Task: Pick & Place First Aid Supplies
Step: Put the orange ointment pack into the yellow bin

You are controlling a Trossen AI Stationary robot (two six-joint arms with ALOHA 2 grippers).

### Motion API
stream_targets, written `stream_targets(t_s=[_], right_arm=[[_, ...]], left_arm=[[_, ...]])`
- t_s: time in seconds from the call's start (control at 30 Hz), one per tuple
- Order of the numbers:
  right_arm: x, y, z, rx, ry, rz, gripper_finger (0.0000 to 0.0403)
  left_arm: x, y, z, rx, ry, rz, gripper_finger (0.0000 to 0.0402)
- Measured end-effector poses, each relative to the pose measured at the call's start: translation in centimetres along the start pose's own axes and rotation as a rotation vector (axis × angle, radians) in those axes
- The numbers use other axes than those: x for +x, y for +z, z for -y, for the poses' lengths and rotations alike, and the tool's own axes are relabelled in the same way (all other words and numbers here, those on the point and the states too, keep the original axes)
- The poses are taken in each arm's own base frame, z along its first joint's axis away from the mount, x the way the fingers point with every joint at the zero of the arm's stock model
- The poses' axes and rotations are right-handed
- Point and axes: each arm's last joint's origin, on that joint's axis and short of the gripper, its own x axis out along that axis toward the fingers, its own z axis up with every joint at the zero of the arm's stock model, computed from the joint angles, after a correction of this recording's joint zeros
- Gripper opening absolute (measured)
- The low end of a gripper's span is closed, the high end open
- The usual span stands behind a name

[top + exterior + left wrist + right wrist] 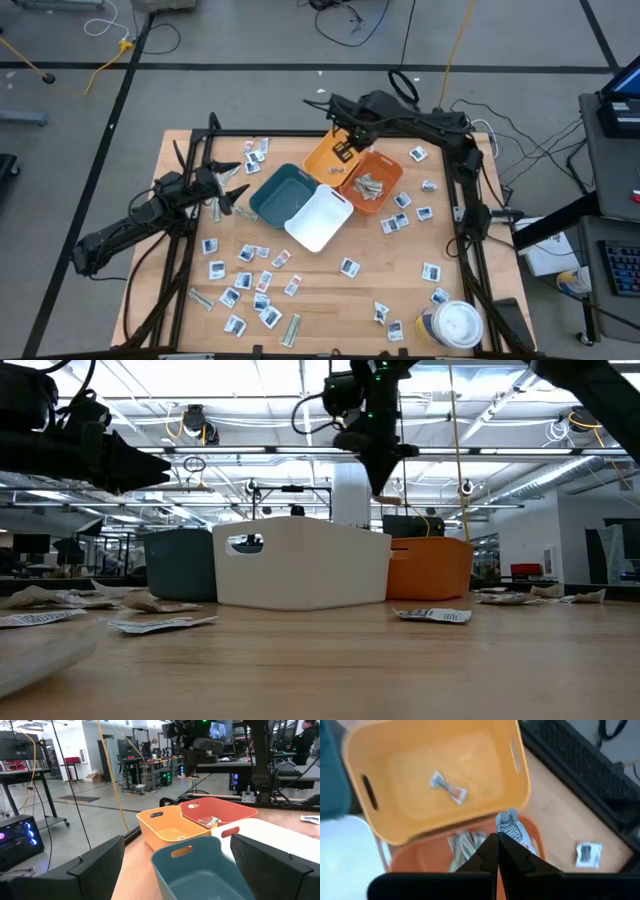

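Observation:
My right gripper (497, 846) hangs high over the bins, pointing steeply down, shut on a small white printed packet (510, 826). Under it lie the yellow bin (440, 750), with one packet (448, 787) on its floor, and the orange bin (420, 860), with grey-green strips (465, 845) inside. In the high view this gripper (346, 150) is over the yellow bin (322, 160). Many more packets (245, 280) lie loose on the table. My left gripper (228, 190) waits open at the left, level, facing the teal bin (278, 193). My right gripper pinches one end of the white packet (506, 834) between its two fingertips, coming from above. The rest of the packet sticks out past the tips, lifted clear above the edge where the yellow and orange bins meet.
A white bin (320, 218) stands beside the teal one. A round white-lidded tub (455, 325) sits at the table's near right corner. Loose packets (415, 205) also lie right of the bins. Black frame rails (470, 215) run along the table's sides.

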Motion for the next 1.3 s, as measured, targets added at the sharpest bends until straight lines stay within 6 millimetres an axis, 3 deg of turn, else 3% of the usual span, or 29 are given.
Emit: stream_targets(t_s=[0.2, 0.5, 0.97, 1.3], right_arm=[[0.8, 1.1, -1.7, -0.015, 0.037, 0.063, 0.0000], [4.6, 2.7, -3.2, -0.054, 0.041, 0.099, 0.0000], [11.1, 1.4, -4.1, -0.114, 0.027, 0.065, 0.0000], [11.9, 1.5, -4.3, -0.182, 0.036, 0.100, 0.0014]], left_arm=[[0.0, 0.0, 0.0, 0.000, 0.000, 0.000, 0.0367], [0.0, 0.0, 0.0, 0.000, 0.000, 0.001, 0.0367], [0.0, 0.0, 0.0, 0.000, 0.000, 0.001, 0.0367], [0.0, 0.0, 0.0, 0.000, 0.000, 0.001, 0.0367]])
